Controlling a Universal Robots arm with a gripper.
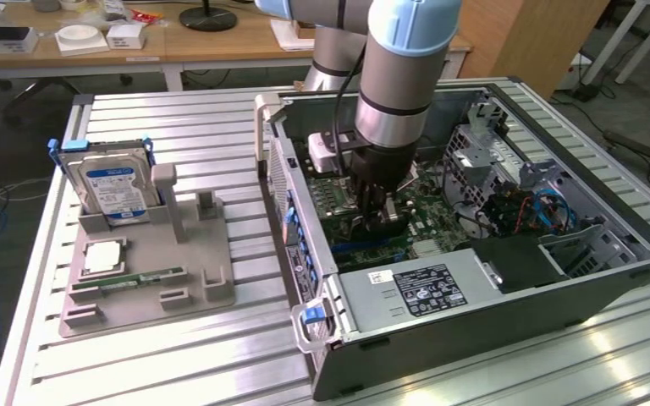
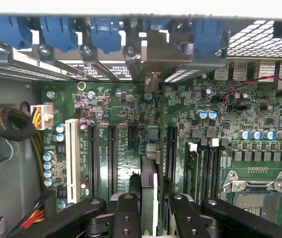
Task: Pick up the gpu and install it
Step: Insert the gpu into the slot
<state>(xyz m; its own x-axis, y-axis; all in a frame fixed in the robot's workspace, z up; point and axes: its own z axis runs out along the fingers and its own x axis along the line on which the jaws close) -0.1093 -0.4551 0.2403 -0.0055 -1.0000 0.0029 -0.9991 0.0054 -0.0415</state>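
Note:
The gpu (image 2: 149, 171) appears edge-on in the wrist view as a thin dark card. It stands upright over the green motherboard (image 2: 126, 104), in line with a long black slot (image 2: 170, 148). Its silvery bracket end (image 2: 153, 59) reaches the case's rear slot wall under the blue clips. My gripper (image 2: 153, 198) is shut on the card, one black finger (image 2: 127, 213) on each face. In the exterior view the gripper (image 1: 376, 224) is low inside the open computer case (image 1: 596, 245), just over the board, and hides the card.
A grey holder (image 1: 206, 279) on the exterior view's left carries the silver hard drive (image 1: 111, 186), a processor (image 1: 105, 254) and the green memory stick (image 1: 133, 277). The power supply (image 1: 415, 292) sits in the case's near end. Memory sticks (image 2: 200, 168) and the processor socket (image 2: 254, 188) are to the card's right in the wrist view.

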